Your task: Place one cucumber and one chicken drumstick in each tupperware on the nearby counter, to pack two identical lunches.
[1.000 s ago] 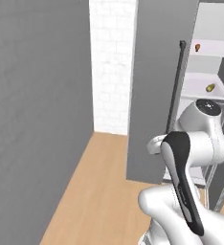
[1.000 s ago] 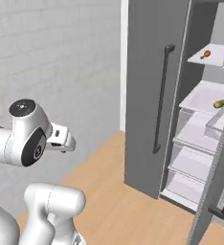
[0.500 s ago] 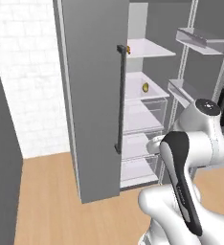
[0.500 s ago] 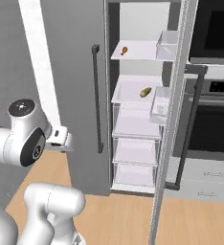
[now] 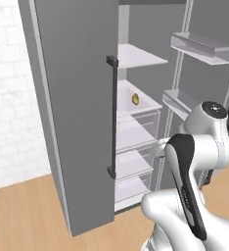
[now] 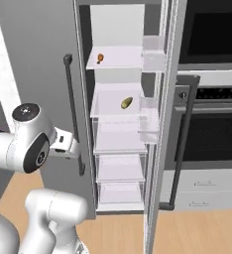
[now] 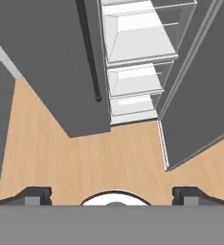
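The claw points down at the wooden floor, fingertips spread wide, released, holding nothing. A chicken drumstick lies on the upper fridge shelf. The cucumber lies on the shelf below. Approach squarely between the shut left door and the open right door and reach in level. A black wall oven stands right of the fridge.

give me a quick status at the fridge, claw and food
Claw open, empty, aimed down at floor. Chicken drumstick on top fridge shelf, olive-green piece a shelf below. Right fridge door open, left shut; nothing in the way.
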